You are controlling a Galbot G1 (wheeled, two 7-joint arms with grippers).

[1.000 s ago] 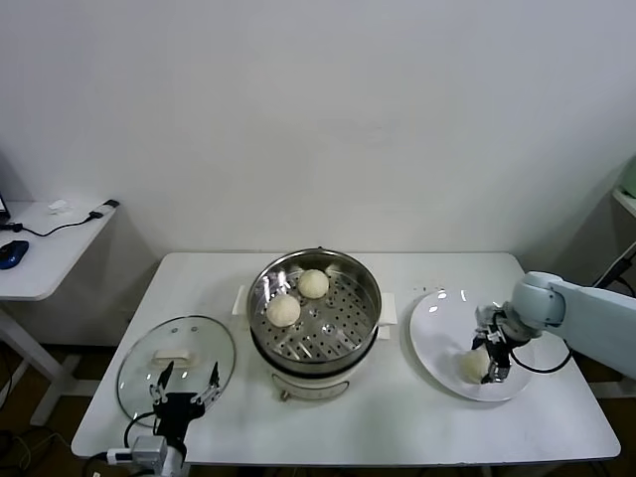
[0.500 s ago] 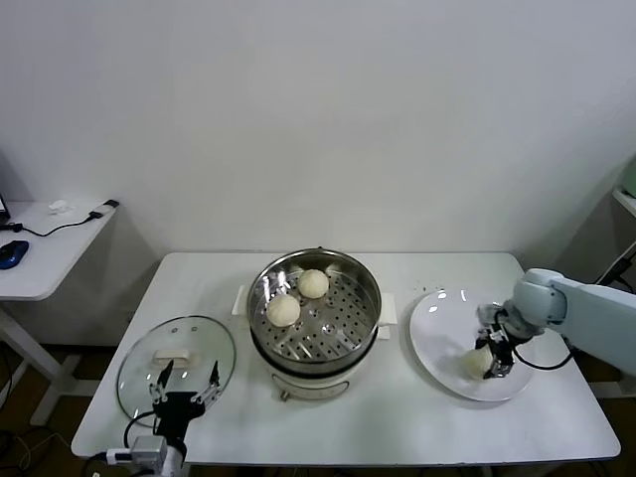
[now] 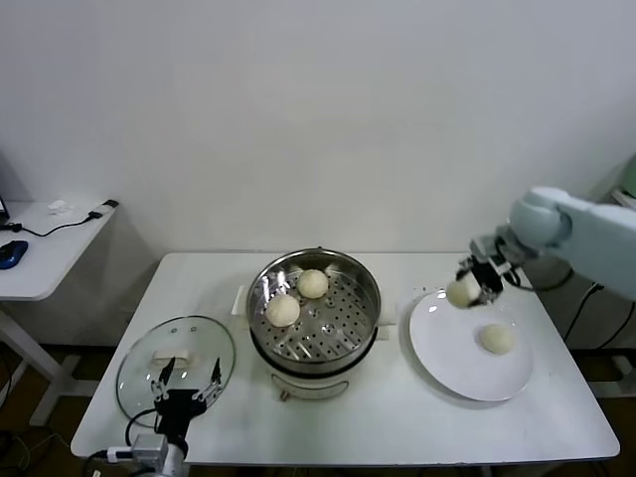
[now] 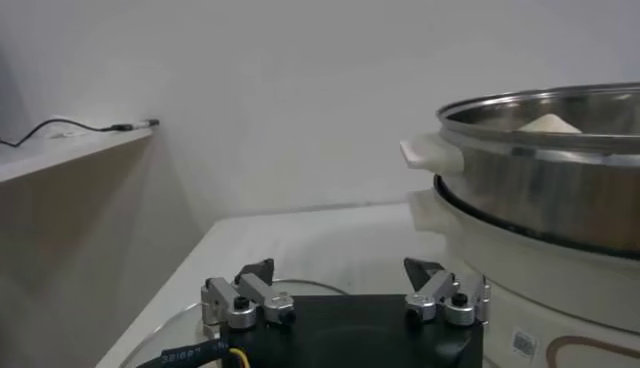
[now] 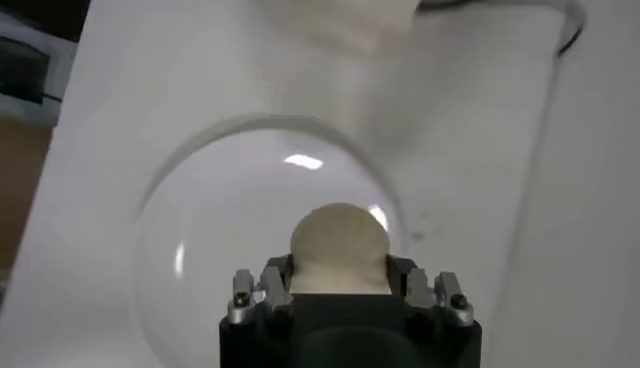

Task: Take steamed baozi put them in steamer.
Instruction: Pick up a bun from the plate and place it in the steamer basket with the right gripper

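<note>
My right gripper (image 3: 469, 285) is shut on a cream-white baozi (image 3: 462, 291) and holds it in the air above the white plate's (image 3: 447, 358) far-left edge. The right wrist view shows that baozi (image 5: 338, 250) squeezed between the fingers, with the plate (image 5: 200, 260) below. One more baozi (image 3: 496, 338) lies on the plate. Two baozi (image 3: 312, 283) (image 3: 283, 310) rest on the perforated tray of the shiny steamer (image 3: 366, 320) at mid-table. My left gripper (image 3: 184, 380) hangs open over the glass lid (image 3: 139, 366), nothing between its fingers.
The steamer's rim and handle (image 4: 425, 153) stand close to the left gripper. A side desk (image 3: 40, 248) with a mouse and cable is at far left. The table's front edge runs just below the lid and plate.
My right gripper closed on a baozi on the plate and lifted it up and toward the steamer. A second baozi on the plate is now uncovered. The left arm has not moved.
</note>
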